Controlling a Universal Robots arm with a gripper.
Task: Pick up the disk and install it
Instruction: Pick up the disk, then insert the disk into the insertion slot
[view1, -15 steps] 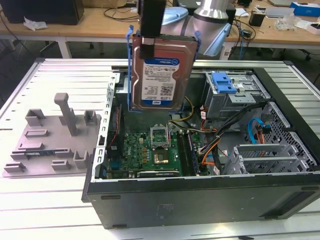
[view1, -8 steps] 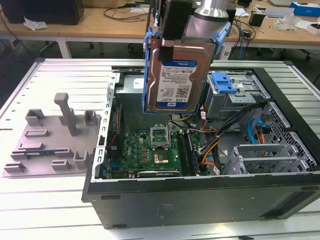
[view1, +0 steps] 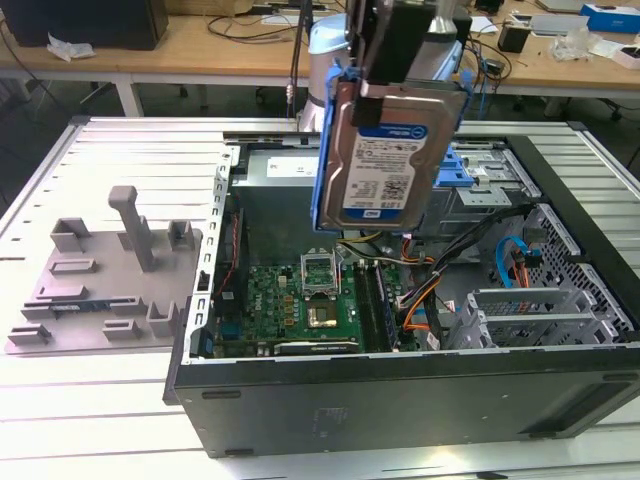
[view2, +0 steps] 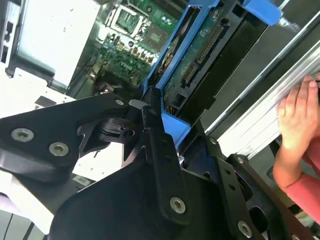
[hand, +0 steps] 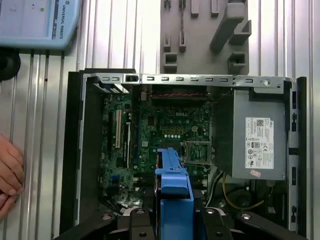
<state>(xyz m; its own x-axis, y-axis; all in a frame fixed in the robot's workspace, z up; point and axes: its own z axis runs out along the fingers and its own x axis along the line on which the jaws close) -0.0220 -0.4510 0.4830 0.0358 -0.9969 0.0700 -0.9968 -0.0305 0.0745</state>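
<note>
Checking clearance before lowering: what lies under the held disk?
In the first wrist view, the disk, held by the gripper, hangs over the motherboard inside the open computer case. The board patch directly beneath its blue frame is covered.

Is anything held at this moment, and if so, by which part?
Yes. The pincer is shut on the disk, clamping its upper end at the blue carrier frame. The disk hangs upright above the open computer case.

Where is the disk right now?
In the exterior view the disk hangs upright in the claw, above the open computer case, with the grey fixture off to the exterior view's left.
</note>
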